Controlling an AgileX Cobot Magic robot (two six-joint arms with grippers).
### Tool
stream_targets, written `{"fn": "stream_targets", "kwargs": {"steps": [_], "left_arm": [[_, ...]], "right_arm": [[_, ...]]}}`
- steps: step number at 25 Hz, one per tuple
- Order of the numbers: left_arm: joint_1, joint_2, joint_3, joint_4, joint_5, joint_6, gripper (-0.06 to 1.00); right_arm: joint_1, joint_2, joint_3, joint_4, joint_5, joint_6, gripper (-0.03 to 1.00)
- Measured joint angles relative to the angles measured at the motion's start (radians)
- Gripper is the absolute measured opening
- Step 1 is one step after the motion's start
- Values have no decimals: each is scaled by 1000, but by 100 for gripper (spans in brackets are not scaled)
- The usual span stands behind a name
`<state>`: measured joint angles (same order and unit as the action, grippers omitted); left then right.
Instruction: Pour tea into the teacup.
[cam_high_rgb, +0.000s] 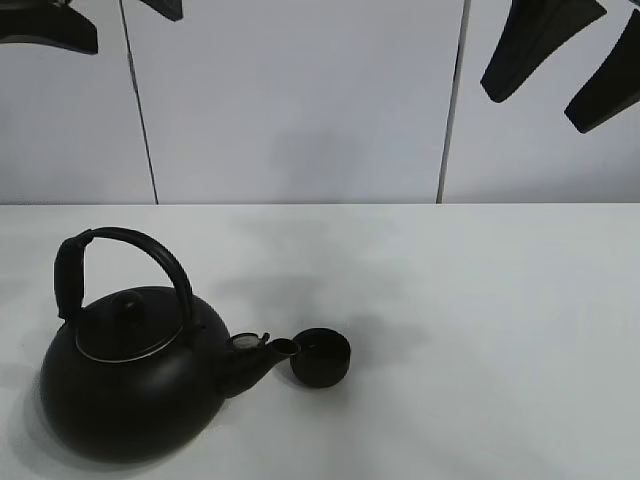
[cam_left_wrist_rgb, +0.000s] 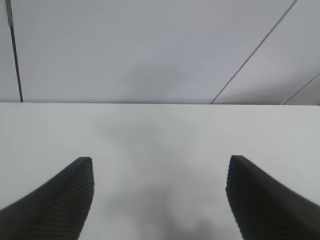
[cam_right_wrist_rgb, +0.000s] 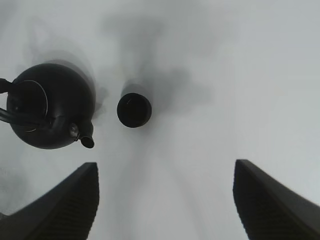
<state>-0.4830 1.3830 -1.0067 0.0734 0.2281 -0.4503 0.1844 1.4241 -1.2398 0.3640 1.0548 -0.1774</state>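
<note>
The small matte-black teacup (cam_high_rgb: 320, 358) stands upright on the white table, just off the tip of the kettle's spout. The big round black kettle (cam_high_rgb: 125, 375) with its arched handle sits to the cup's left, near the front left. Both grippers hang high above the table. My left gripper (cam_high_rgb: 138, 30) is at the top left, and its wrist view shows it open (cam_left_wrist_rgb: 160, 161) over bare table. My right gripper (cam_high_rgb: 532, 105) is at the top right, open (cam_right_wrist_rgb: 166, 166) with nothing between its fingers. From there I look down on the teacup (cam_right_wrist_rgb: 134, 110) and the kettle (cam_right_wrist_rgb: 50, 112).
The white table (cam_high_rgb: 480, 300) runs back to a pale panelled wall (cam_high_rgb: 300, 100) with dark vertical seams. Soft shadows of the arms fall on the table behind the cup.
</note>
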Motion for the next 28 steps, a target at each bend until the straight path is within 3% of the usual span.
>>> {"fn": "stream_targets", "kwargs": {"steps": [6,9,20,28], "left_arm": [[0,154,-168,-87,265,0,54],[0,212,-229,-128,350,5,54],[0,255,-309,-281,516,61,54],[0,255,-355,-313,667,119,54]], "right_arm": [[0,0,0,0,0,0,52],[0,0,0,0,0,0,52],[0,0,0,0,-2,0,52],[0,0,0,-1,-2,0,52]]}}
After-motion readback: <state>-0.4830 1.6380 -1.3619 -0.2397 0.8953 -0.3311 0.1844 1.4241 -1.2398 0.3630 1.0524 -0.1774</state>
